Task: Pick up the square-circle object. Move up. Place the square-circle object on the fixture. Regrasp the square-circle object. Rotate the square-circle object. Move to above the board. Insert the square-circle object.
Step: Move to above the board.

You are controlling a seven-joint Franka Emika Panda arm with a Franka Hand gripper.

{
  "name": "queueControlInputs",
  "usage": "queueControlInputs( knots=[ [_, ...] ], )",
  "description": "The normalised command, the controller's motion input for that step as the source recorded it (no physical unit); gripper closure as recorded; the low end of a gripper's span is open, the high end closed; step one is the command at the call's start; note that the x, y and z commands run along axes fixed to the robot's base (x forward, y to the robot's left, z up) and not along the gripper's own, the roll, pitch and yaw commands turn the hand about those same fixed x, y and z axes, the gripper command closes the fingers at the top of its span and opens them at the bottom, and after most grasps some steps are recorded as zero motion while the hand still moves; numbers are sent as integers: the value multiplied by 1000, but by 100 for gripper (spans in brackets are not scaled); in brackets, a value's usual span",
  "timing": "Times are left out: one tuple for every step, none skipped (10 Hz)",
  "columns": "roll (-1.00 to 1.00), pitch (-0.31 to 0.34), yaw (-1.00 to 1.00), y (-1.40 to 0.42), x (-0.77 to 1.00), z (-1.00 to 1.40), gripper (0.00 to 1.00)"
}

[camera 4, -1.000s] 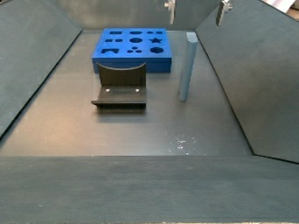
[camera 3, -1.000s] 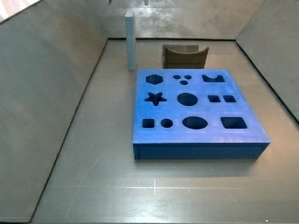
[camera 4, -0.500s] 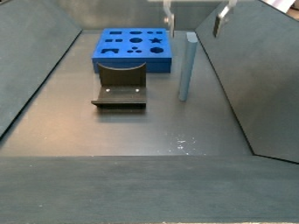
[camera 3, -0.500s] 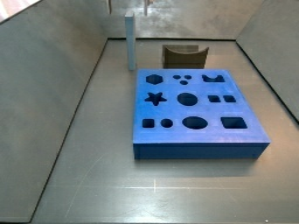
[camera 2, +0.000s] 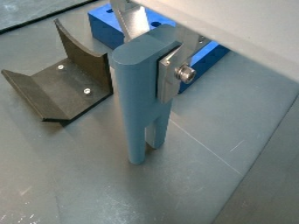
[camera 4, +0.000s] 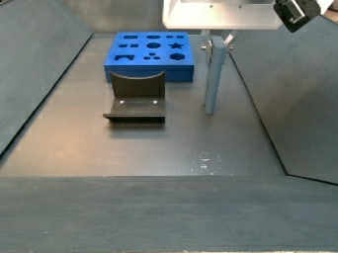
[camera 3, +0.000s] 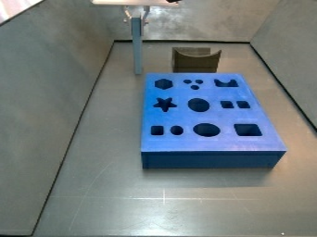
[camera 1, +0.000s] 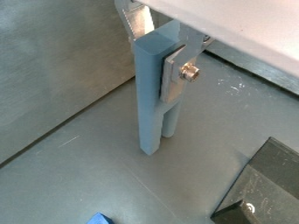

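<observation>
now down over the square-circle object [camera 4: 211, 77], the gripper [camera 2: 149, 61] that a second ago was barely in at the top edge of both side views. in both side views now seen as a pale block at the top, right over the peg's upper end, the peg itself unmoved and upright on the grey floor [camera 3: 87, 157] beside the board [camera 3: 209, 120]. in both wrist views, silver fingers [camera 1: 179, 73] set along the peg's upper part, one plate lying flat on one face and the other showing behind the top. probably pinching the peg already, though not certain: no gap visible at the near plate, but the far side contact hidden, so possibly only just bracketing it. lower end of the peg apparently resting on the floor, with a slot showing at its foot [camera 2: 149, 140].

meaning for the task: approach done, first step at or just short of the grasp, lift not yet begun. fixture [camera 4: 134, 101] standing empty, just beside the board and a little apart from the peg, notch facing up and free. board holes all unfilled.

next, by judgement: a firm squeeze, then a straight rise, kept vertical so that the tall slim peg neither tips nor slides between the pads. placing, regrasp, rotation and insertion all yet to come.
</observation>
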Motion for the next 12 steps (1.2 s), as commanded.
queueControlInputs(
  knots=[
    [178,-109,-58,599,167,1000,100],
    [156,-74,-63,586,154,1000,100],
    [130,-30,-63,558,146,1000,100],
    [94,48,-44,499,143,1000,100],
    [70,89,-30,476,139,1000,100],
    [56,103,-24,448,133,1000,100],
    [49,106,-21,423,129,1000,100],
    [41,104,-17,381,118,1000,100],
    [34,100,-17,349,106,1000,100],
    [30,102,-17,310,96,1000,100],
    [28,101,-18,273,87,977,100],
    [27,98,-17,158,49,747,100]
  ],
)
